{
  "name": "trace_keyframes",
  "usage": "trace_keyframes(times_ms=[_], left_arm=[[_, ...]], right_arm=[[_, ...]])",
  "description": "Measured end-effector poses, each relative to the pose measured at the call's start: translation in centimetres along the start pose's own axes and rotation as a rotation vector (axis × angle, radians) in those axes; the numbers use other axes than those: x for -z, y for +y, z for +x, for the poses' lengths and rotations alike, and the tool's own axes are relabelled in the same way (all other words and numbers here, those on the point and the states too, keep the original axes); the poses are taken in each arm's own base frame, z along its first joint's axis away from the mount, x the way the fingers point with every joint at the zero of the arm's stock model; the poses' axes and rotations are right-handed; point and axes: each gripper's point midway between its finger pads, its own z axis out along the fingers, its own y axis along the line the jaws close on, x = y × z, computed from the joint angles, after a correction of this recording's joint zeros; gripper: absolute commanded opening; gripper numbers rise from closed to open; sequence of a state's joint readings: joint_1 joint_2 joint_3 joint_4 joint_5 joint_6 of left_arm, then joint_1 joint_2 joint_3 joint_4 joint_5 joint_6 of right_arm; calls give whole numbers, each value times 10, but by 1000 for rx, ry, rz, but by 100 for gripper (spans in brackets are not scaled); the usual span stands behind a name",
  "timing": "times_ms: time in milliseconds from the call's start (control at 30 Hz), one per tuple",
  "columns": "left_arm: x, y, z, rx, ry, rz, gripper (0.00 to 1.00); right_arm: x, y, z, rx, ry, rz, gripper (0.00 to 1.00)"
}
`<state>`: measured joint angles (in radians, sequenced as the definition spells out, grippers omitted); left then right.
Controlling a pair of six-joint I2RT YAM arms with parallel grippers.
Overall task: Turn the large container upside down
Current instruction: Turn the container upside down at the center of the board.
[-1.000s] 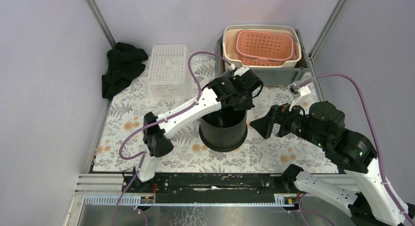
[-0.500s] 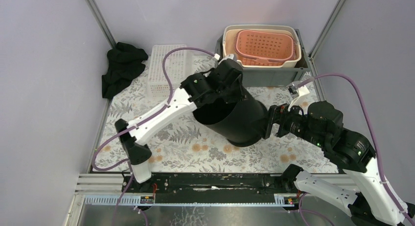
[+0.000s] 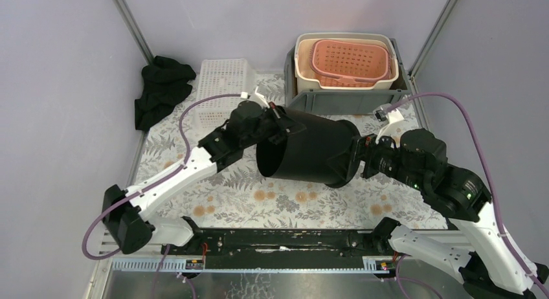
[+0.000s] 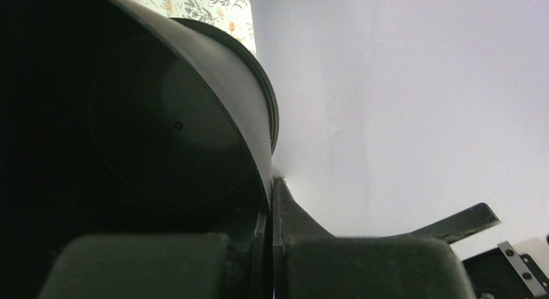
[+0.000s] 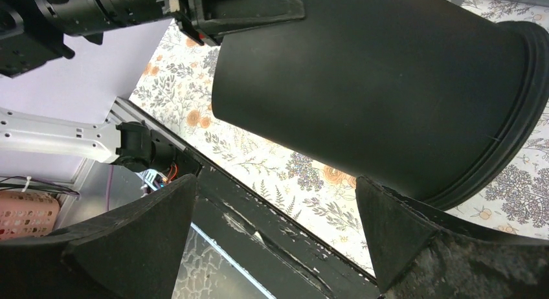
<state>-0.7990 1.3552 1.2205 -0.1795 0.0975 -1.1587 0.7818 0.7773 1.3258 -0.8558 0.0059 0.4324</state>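
The large black container [image 3: 311, 150] lay on its side in the air above the middle of the floral table [image 3: 285, 205], its ringed end towards the right arm; the left gripper [image 3: 280, 125] was clamped on the wall at its other end; the right gripper [image 3: 362, 162] stood spread wide just beside the ringed end, contact unclear; a grey bin [image 3: 336, 105] sat behind.
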Motion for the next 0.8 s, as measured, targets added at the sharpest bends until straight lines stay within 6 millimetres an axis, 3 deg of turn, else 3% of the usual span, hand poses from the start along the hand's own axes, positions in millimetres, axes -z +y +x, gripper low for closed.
trace_keyframes(times_ms=[567, 800], left_arm=[[51, 59, -12, 82, -90, 215, 0], [61, 79, -14, 85, -103, 254, 22]], right_arm=[[-26, 5, 10, -8, 75, -19, 100], [-40, 5, 16, -16, 107, -14, 100]])
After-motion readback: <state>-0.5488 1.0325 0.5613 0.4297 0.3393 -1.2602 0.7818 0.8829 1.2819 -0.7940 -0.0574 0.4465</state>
